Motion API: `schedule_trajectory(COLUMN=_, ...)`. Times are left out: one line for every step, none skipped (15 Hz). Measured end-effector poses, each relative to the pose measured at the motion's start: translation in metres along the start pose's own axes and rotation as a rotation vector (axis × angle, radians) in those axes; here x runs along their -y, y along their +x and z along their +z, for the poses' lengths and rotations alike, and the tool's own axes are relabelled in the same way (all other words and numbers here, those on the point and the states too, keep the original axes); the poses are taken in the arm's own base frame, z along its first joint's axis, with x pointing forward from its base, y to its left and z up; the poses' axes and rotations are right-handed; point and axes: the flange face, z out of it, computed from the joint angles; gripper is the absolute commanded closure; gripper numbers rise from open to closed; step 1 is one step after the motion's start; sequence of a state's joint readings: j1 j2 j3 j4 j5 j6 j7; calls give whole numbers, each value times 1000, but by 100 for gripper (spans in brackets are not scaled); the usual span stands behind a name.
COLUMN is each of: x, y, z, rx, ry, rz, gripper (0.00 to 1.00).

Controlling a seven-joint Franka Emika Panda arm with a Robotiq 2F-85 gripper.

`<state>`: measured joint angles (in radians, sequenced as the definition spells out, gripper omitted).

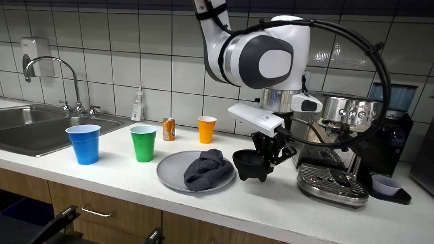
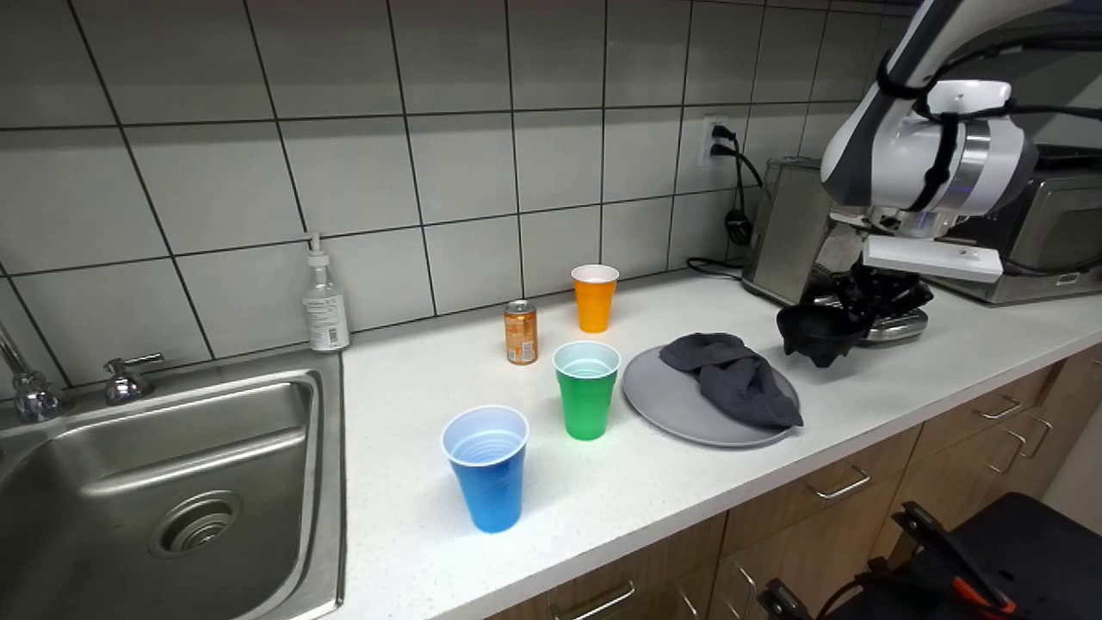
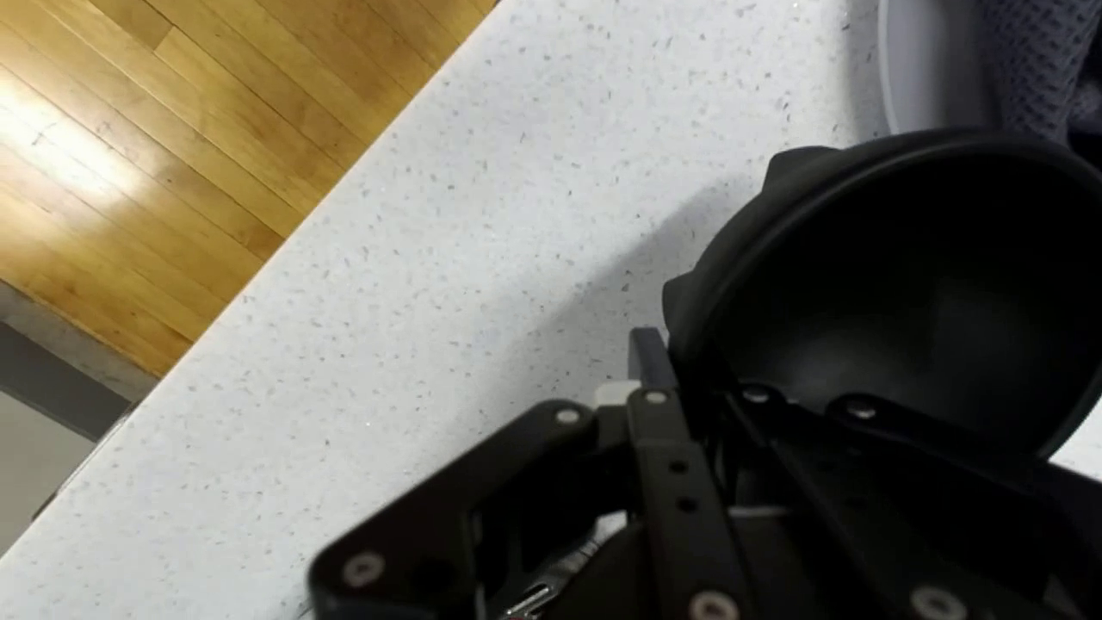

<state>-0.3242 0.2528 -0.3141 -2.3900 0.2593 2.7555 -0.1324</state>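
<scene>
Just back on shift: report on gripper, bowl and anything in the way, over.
Gripper shut on rim of black footed bowl. Bowl looks raised above countertop. Possible obstacle: gray plate bearing charcoal waffle-weave cloth.

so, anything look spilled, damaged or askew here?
Nothing looks spilled or damaged. Mildly odd: the dark cloth lies bunched on the gray plate, off to one side and reaching the rim, rather than folded or centred. The black bowl, pinched at its rim by the gripper, shows nothing wrong.

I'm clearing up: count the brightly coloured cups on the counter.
3: the blue cup nearest the sink, the green cup between the blue one and the plate, and the orange cup by the tiled wall. Any behind the coffee machine would be hidden.
</scene>
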Motion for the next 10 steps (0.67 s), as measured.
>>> schedule_trajectory(x=-1, y=5, z=4, rx=0, ry=-5, rz=1, gripper=98)
schedule_trajectory(x=-2, y=10, z=7, rx=0, ry=-9, rz=1, gripper=98)
schedule_trajectory(x=-2, y=14, z=12, rx=1, ry=-13, rz=2, gripper=98)
schedule_trajectory(x=-3, y=17, z=16, rx=4, ry=-17, rz=2, gripper=98)
schedule_trajectory(x=-4, y=20, z=20, rx=7, ry=-20, rz=2, gripper=98)
schedule_trajectory(x=-4, y=22, z=24, rx=10, ry=-23, rz=1, gripper=98)
schedule_trajectory(x=-4, y=23, z=28, rx=14, ry=-25, rz=1, gripper=98)
schedule_trajectory(x=-5, y=24, z=32, rx=19, ry=-28, rz=1, gripper=67)
schedule_trajectory(x=-5, y=24, z=35, rx=23, ry=-29, rz=0, gripper=66)
schedule_trajectory(x=-5, y=25, z=38, rx=27, ry=-30, rz=0, gripper=59)
